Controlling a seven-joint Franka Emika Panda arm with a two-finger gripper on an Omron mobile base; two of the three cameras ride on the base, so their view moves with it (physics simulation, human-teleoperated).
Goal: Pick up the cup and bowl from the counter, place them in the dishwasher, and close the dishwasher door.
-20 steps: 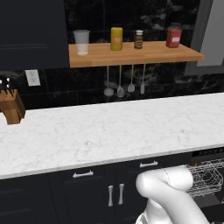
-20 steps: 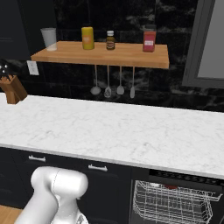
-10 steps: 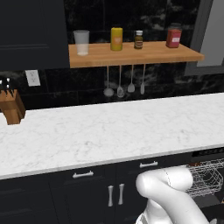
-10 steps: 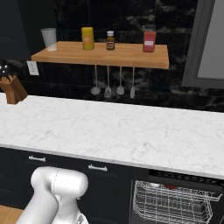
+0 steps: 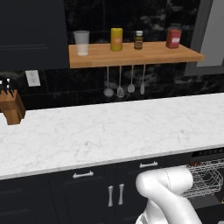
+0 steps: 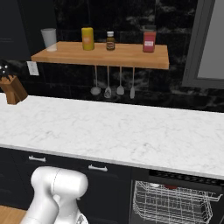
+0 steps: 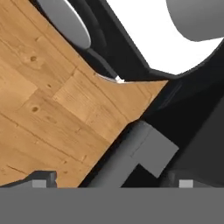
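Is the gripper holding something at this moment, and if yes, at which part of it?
Nothing is held. In the hand view the gripper is open, its fingertips wide apart, with only the wooden floor and a grey edge between them.

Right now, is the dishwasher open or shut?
Open. The dishwasher shows its grey wire rack under the counter, so no door covers its front.
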